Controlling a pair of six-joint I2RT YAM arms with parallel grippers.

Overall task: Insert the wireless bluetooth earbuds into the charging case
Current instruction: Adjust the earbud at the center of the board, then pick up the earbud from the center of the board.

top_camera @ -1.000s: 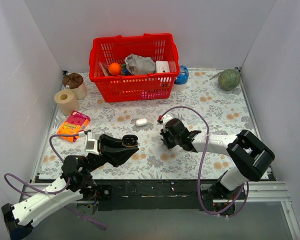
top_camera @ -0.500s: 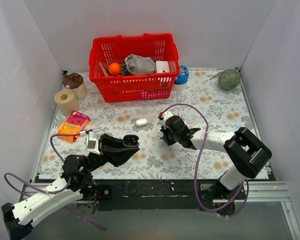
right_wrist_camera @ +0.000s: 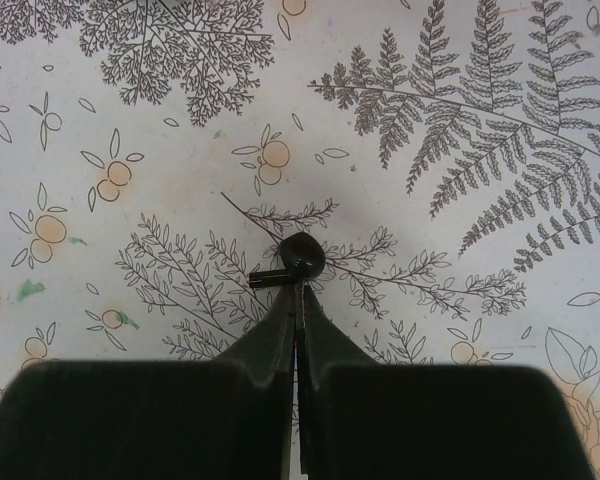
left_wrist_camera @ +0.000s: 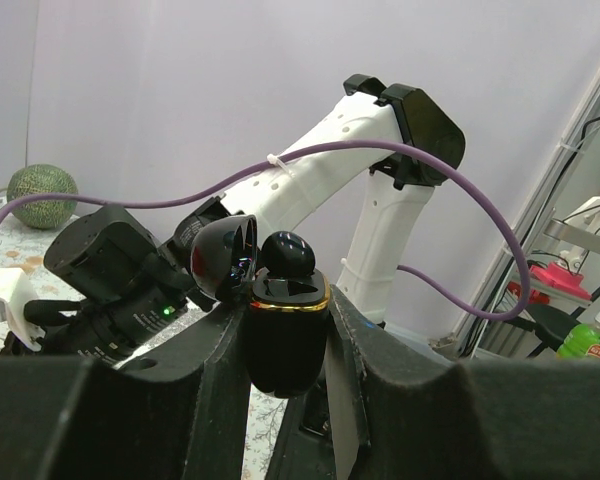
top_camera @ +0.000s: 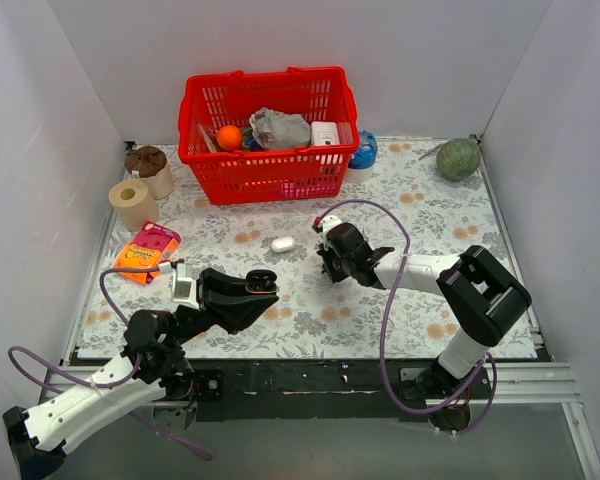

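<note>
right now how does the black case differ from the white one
The black case is clamped in the left gripper, lifted; the white case lies free on the flowered cloth. The black case stands with its lid open; the white case looks shut. Both are small and rounded.

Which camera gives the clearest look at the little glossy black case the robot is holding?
The left wrist view: the small glossy black charging case sits close up, lid open, gold rim visible, clamped in the left pincer. The top view shows it only as a dark speck; the right wrist view misses it entirely.
</note>
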